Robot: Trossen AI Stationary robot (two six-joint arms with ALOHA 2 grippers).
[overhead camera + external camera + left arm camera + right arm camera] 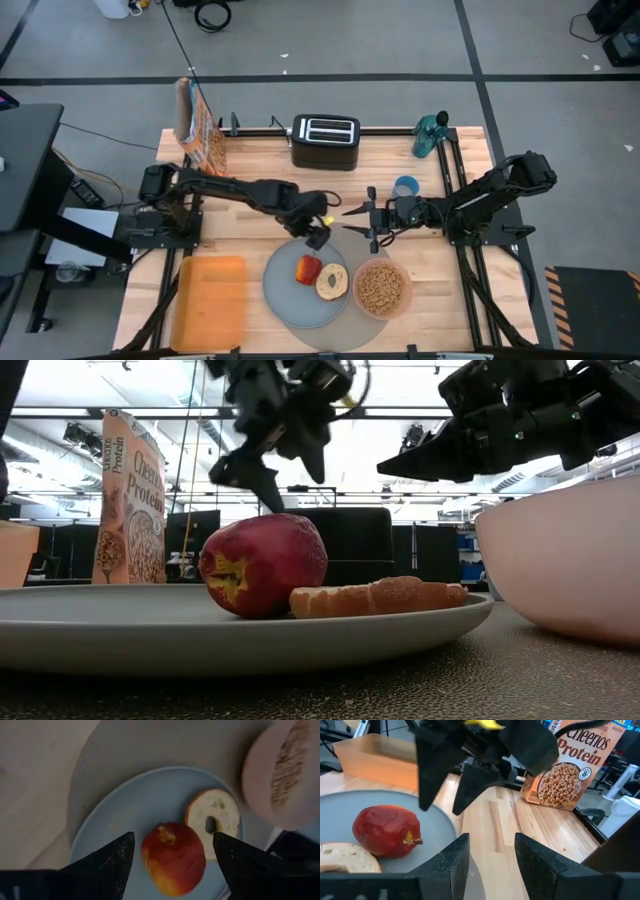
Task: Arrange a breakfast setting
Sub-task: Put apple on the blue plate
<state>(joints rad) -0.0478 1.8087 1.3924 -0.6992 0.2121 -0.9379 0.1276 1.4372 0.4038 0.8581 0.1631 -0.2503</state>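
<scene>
Red apple (265,563) and bagel (378,598) share the grey plate (150,625).

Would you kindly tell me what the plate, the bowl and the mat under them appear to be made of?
Plate: smooth matte grey-blue, with a raised rim, likely ceramic or melamine. Bowl: pale pink with a soft sheen, probably plastic. Mat: grey, with a coarse speckled grain up close, seemingly woven fabric or felt.

The apple (173,857) is red with a bit of yellow. It sits on a grey plate (120,810) next to a pale bagel (212,820). The bowl (381,288) is pink and the tray (209,301) is orange.
</scene>
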